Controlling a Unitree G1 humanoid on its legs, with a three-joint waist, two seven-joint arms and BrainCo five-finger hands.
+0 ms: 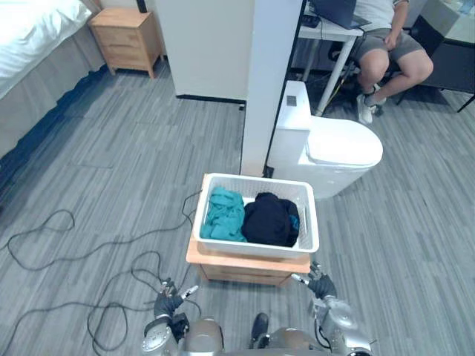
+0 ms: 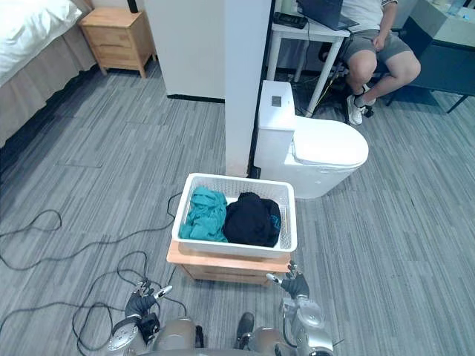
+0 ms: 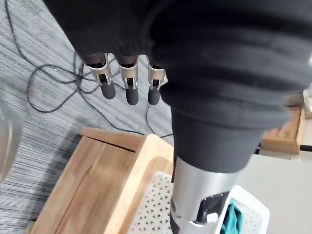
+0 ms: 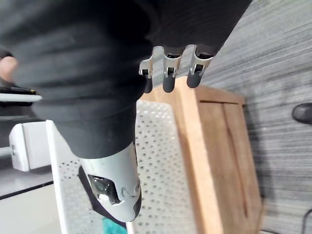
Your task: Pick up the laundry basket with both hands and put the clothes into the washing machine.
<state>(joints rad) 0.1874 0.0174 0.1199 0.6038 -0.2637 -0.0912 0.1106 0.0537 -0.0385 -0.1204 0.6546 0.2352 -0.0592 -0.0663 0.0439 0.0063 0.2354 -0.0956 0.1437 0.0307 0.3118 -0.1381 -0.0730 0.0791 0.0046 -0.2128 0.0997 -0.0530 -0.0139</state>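
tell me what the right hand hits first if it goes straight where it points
Most likely the near right corner of the wooden stand, just below the laundry basket; the right hand aims there, though depth is unclear.

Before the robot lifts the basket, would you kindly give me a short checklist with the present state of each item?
1. Laundry basket sits flat on the wooden stand: ok.
2. Teal cloth and black cloth lie inside the basket: ok.
3. Left hand on the basket's rim: not ok, open but apart from the basket.
4. Right hand on the rim: not ok, open but apart from it.
5. Where the washing machine stands: cannot tell.
6. Seated person apart from the basket: ok.
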